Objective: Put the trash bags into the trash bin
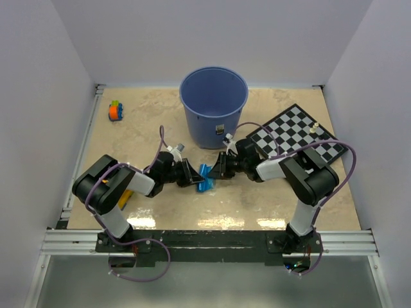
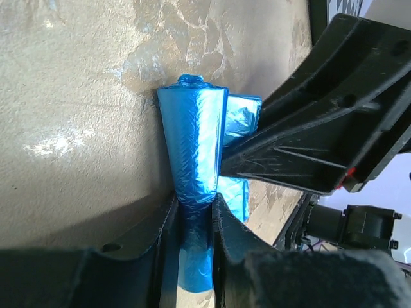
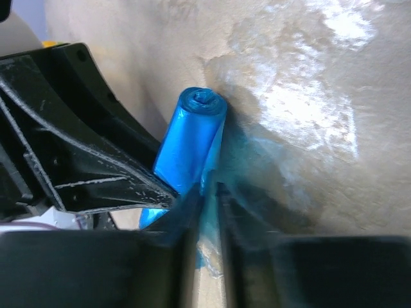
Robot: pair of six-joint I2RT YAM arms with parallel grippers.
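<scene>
Broadly, a beige marbled table fills the walled work area, and the round blue trash bin stands upright at its far middle, a small white label on its near wall. To the right of the bin a black-and-white chessboard lies flat, with a couple of small pale pieces near its far corner. Both arms reach inward from the near edge and meet low over the table in front of the bin. The left gripper is clamped on the trash bags, a tight roll of shiny blue film; its fingers press the roll from both sides, and the roll's far end sticks out beyond them against the table. The right gripper comes in from the opposite side, its jaws nearly together on a loose flap of the same blue film, just beside the roll's coiled end. The bags are outside the bin, on the table just in front of it. Far left, near the back edge, sits a small cluster of coloured toy blocks
</scene>
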